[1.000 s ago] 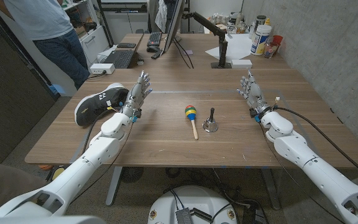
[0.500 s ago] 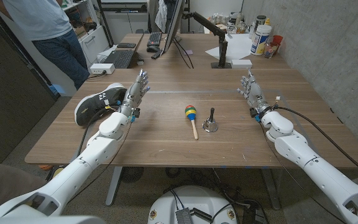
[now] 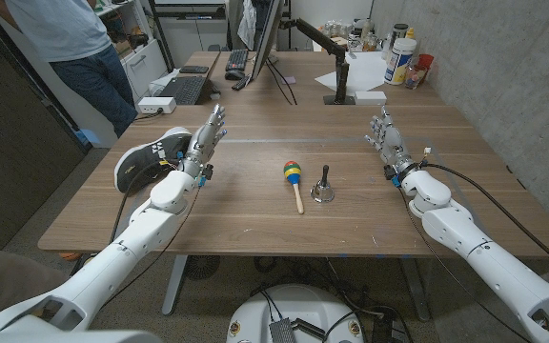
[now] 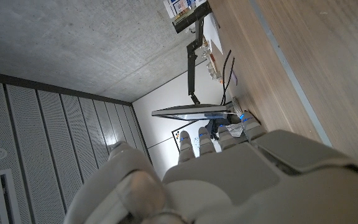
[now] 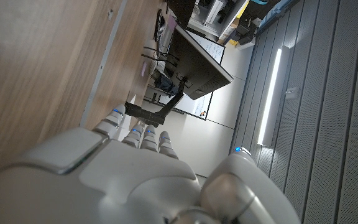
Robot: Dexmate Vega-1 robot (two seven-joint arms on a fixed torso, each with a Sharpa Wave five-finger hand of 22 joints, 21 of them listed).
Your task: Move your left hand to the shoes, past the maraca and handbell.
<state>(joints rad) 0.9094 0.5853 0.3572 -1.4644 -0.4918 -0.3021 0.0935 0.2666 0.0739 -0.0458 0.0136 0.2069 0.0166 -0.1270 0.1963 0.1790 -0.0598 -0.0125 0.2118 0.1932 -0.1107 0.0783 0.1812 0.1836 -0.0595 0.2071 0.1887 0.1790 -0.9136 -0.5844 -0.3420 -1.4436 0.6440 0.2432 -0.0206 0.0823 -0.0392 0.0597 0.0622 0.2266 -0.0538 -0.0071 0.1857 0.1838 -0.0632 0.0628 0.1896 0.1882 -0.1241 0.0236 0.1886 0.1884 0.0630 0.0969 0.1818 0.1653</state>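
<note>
Wooden table (image 3: 255, 224), long, grain running side to side. Far end crowded: monitor (image 3: 267, 38) on a stand, black monitor arm (image 3: 327, 48), keyboard (image 3: 238, 62), laptop (image 3: 184, 90), white box (image 3: 157, 103), bottles (image 3: 400, 55). Person (image 3: 70, 48) standing off the far left corner.

Left arm (image 3: 122, 252) comes in from the near left; right arm (image 3: 475, 248) from the near right, cable trailing beside it.

Shoe (image 3: 151, 157), dark with white sole, lies at the left table edge. Left hand (image 3: 201, 150) is just beside it on its right, fingers straight and slightly apart, holding nothing; contact with the shoe cannot be told. Left wrist view: back of hand (image 4: 229, 180), fingertips toward the monitor.

Right hand (image 3: 387, 145) well apart on the right side, fingers extended, loosely spread, empty. Seen also from its own wrist (image 5: 123, 180).

Maraca (image 3: 294, 178), multicoloured head, wooden handle, lies mid-table. Handbell (image 3: 323, 187) stands upright just right of it, not touching. Both sit between the two hands, right of the left hand.
</note>
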